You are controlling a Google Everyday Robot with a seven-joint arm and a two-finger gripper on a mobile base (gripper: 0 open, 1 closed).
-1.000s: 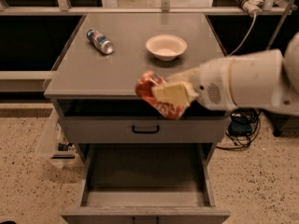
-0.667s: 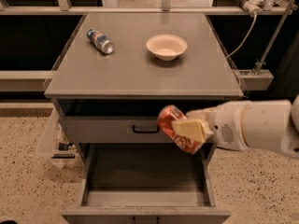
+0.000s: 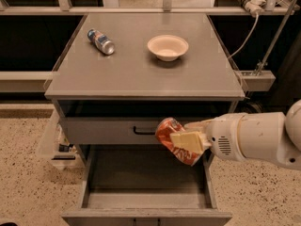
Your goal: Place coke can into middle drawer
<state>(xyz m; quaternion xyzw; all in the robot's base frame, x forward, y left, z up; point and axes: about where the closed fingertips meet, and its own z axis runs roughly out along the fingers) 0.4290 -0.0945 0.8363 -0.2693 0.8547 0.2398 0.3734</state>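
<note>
- Compared with a second ago, the gripper (image 3: 182, 144) is sitting lower. It is now hanging in front of the closed drawer front (image 3: 103, 130), above the right part of the open middle drawer (image 3: 141, 175).
- Its cream fingers (image 3: 189, 140) are clamping the coke can (image 3: 168, 128), which is tilting in mid-air just right of the black handle (image 3: 143, 131).
- The white arm (image 3: 254, 138) is reaching in from the right, crossing the drawer's right wall.
- A blue-and-silver can (image 3: 100, 41) is lying on its side and a cream bowl (image 3: 168, 47) is standing on the grey cabinet top (image 3: 141, 79), both well apart from the gripper.
- Speckled flooring (image 3: 28, 192) is surrounding the cabinet, and a white cable (image 3: 244, 32) is hanging at the back right.
</note>
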